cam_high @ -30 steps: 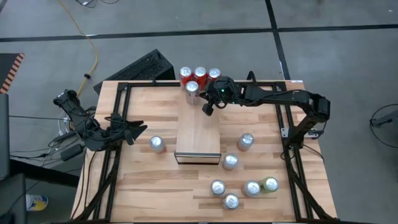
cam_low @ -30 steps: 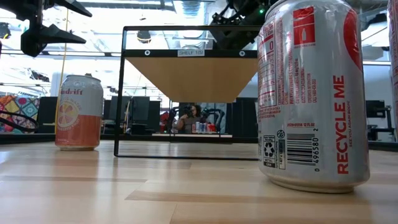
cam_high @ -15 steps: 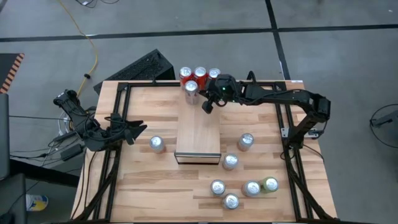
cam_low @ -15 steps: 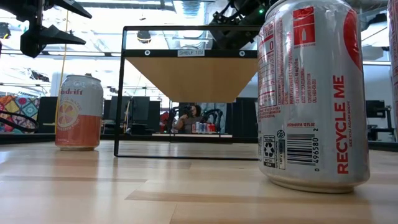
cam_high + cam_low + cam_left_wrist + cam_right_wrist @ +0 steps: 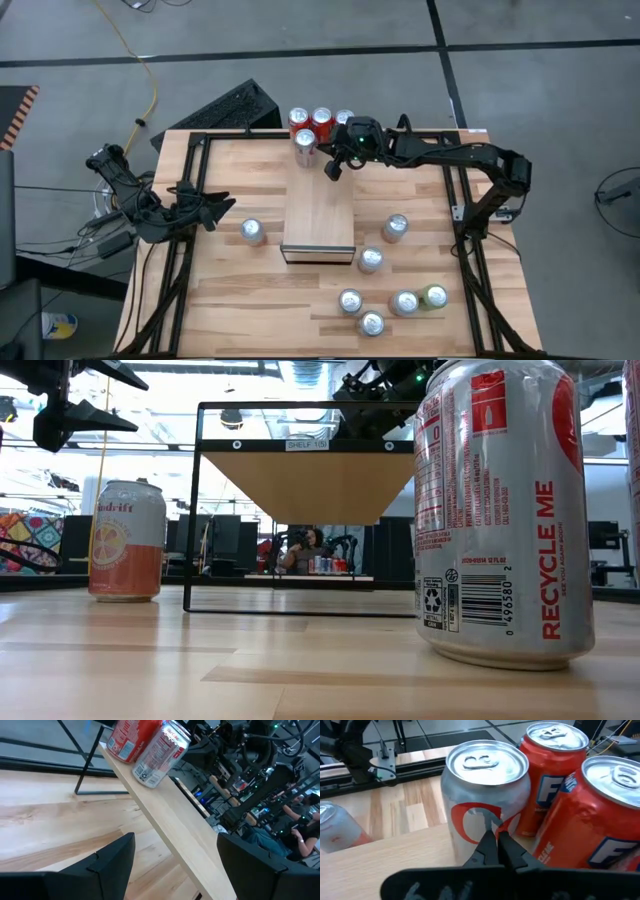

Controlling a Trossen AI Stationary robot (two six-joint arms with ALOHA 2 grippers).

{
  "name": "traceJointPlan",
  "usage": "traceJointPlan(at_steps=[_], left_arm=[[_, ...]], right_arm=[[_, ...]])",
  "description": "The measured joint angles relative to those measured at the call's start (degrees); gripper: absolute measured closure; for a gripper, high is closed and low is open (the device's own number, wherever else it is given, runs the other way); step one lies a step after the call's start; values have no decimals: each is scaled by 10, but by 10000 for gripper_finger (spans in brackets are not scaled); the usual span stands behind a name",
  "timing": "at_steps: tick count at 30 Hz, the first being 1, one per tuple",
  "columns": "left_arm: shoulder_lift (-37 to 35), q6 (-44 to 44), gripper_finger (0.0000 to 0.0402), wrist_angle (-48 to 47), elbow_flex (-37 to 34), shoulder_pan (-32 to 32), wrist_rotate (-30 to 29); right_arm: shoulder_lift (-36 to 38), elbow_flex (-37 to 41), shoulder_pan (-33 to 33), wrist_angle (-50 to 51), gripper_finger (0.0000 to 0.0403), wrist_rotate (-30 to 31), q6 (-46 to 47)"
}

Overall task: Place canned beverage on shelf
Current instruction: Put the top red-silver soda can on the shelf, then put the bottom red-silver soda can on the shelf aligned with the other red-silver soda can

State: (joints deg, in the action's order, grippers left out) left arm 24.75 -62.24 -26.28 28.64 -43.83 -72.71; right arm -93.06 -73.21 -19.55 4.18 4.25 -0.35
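Table (image 5: 220,290): light wood, black frame, 7 loose cans; grey floor around; a seated person (image 5: 303,550) in the room behind. Shelf (image 5: 318,215) at centre holds 4 cans (image 5: 305,142) at its far end. Right pincer (image 5: 335,168) closed, empty, beside them; left pincer (image 5: 222,207) parted, empty, at the left edge.

I see the shelf (image 5: 319,212) in the middle of the table (image 5: 240,290), with four cans (image 5: 318,127) on its far end. One can (image 5: 251,231) stands at its left. Six more cans (image 5: 385,275) stand at its right and nearer to me.
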Motion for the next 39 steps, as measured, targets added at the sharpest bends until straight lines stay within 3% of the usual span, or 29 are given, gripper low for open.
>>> traceJointPlan(at_steps=[5, 13, 20, 30, 36, 39], left_arm=[[0, 0, 132, 0, 0, 0, 0], [0, -1, 132, 0, 0, 0, 3], [0, -2, 132, 0, 0, 0, 3], [0, -5, 132, 0, 0, 0, 4], [0, -6, 132, 0, 0, 0, 5], [0, -6, 132, 1, 0, 0, 21]], right_arm=[[0, 0, -2, -2, 403, -18, -12], [5, 0, -5, -2, 403, 11, 3], [-11, 0, -5, -36, 403, -21, 4], [-2, 0, -2, -18, 403, -21, 21], [5, -28, 27, 27, 403, -20, 26], [20, -61, 51, 104, 403, -31, 3]])
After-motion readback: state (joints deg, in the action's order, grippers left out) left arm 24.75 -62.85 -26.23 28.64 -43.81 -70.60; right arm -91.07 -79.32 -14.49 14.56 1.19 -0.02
